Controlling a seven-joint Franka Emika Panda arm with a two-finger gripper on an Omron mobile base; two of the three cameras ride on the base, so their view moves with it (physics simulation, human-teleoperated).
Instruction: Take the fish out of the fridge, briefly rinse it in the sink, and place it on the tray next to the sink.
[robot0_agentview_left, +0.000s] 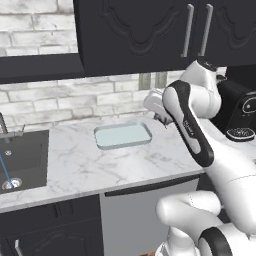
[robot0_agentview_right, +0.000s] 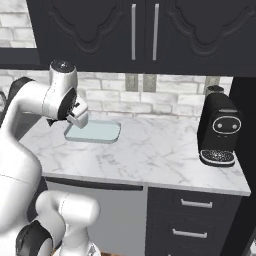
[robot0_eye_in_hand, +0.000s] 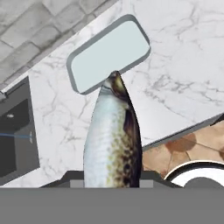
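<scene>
Marble-white countertop (robot0_agentview_left: 75, 160) has the pale blue-green glassy tray (robot0_agentview_left: 123, 135) lying flat, with the black square sink (robot0_agentview_left: 22, 157) off to its left. Two-finger gripper (robot0_eye_in_hand: 111, 175) is clamped on the speckled pale-bellied fish (robot0_eye_in_hand: 111, 140), held in the air over the counter near the tray.

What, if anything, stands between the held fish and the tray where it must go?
Nothing visible. The gripper is shut on the fish, above the counter, and the tray lies bare with open counter around it.
</scene>
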